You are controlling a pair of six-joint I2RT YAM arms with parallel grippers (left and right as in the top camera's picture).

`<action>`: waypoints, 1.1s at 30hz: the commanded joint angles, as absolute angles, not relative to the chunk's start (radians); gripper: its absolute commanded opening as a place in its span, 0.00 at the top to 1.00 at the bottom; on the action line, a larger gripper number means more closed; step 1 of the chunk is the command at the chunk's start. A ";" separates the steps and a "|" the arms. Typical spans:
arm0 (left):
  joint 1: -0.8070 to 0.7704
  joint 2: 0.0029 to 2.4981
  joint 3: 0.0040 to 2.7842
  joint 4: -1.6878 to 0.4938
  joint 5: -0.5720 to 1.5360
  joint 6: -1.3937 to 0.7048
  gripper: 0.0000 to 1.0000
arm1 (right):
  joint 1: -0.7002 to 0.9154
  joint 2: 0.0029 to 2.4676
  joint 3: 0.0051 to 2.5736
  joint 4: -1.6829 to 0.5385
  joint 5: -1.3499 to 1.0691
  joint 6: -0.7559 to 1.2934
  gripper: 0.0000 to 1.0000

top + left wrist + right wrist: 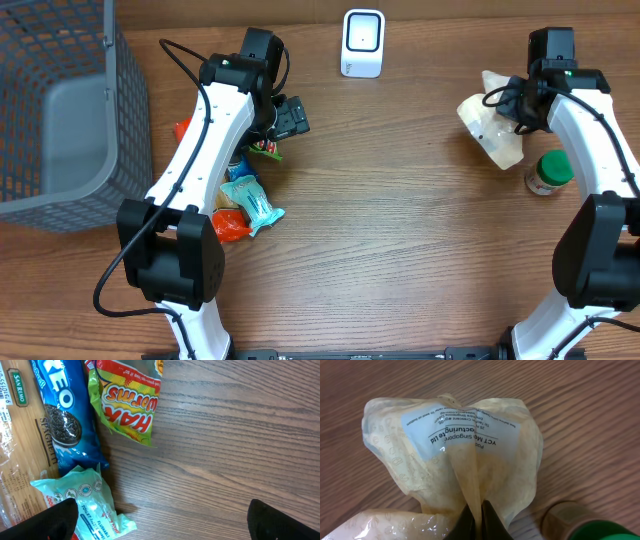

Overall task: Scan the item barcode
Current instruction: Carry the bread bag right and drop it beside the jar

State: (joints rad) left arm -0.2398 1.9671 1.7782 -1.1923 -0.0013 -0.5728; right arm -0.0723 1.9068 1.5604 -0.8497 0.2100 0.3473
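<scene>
Beige bag [455, 460]: thin, crinkled film pouch with a pale blue label, at the right side of the table [400, 250], just beside a green-lidded jar [548, 172].
Handling: likely light, soft and floppy; it will sag and fold over its print.
Right gripper [476, 515]: fingers pinched together on a gathered fold of the bag.
Left gripper [165, 527]: fingers wide apart, holding nothing, near the Haribo worms packet [127, 402].
Hold point: the fold serves; keep the label clear for the white scanner [363, 42].

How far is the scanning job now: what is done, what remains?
Done: the right claw is shut on the beige packet. In hand: that packet is beside the green-lid jar, apart from the white scanner. Left: let go of it beside the jar; the left claw is open over the snack pile.
</scene>
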 commanded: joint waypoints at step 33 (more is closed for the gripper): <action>-0.236 1.942 1.787 -1.192 -0.008 -0.575 0.00 | -0.072 1.869 1.864 -1.082 0.014 0.315 0.50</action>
